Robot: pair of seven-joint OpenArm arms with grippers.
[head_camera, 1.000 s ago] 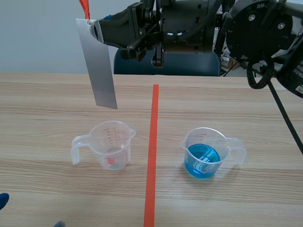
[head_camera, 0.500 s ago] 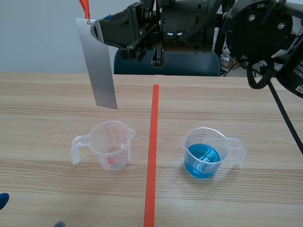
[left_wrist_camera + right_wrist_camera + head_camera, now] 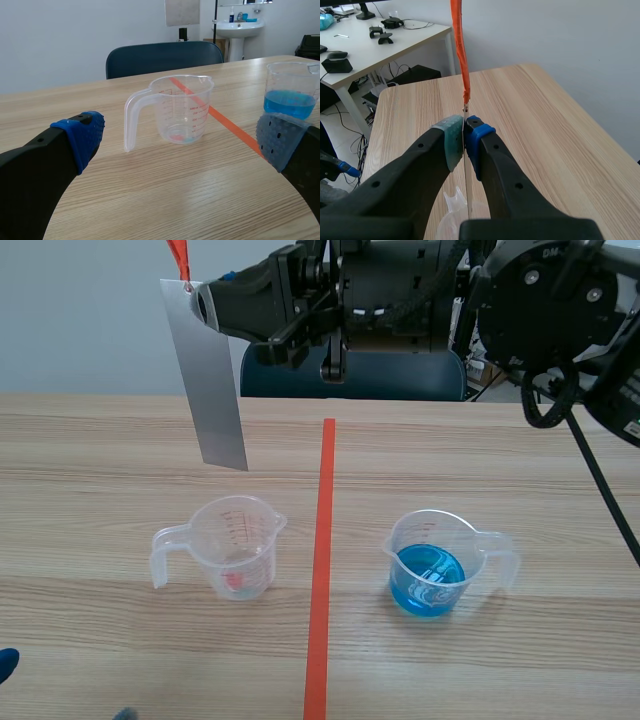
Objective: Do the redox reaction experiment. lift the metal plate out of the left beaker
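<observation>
**Operator:** State gripper status, nearest first.

**Technician:** The left gripper [image 3: 178,142] sits low at the near left corner of the table [image 3: 120,460]. Its fingers are spread wide with nothing between them, and the left beaker [image 3: 182,112] stands ahead of it. The right gripper [image 3: 464,135] reaches across from the right, with its pads pressed onto the upper end of the metal plate [image 3: 205,380].

**Operator:** Plate position?

**Technician:** It hangs upright in the air, fully clear of the left beaker and straight above it. The right beaker [image 3: 430,565], holding blue liquid, stands across the tape line from the left one.

**Operator:** Handling characteristics?

**Technician:** By judgement it is a thin, stiff, light sheet with smooth faces, and slippery if wet. Grip flat on both faces at the top end, just below the hole carrying the orange ribbon [image 3: 460,50]. Expect swinging when it is moved.

**Operator:** Legible markings?

**Technician:** The left beaker bears a red graduation scale, but the figures are too small to read. The joint housing [image 3: 545,280] of the right arm shows "DM-", and the rest is cut off.
</observation>
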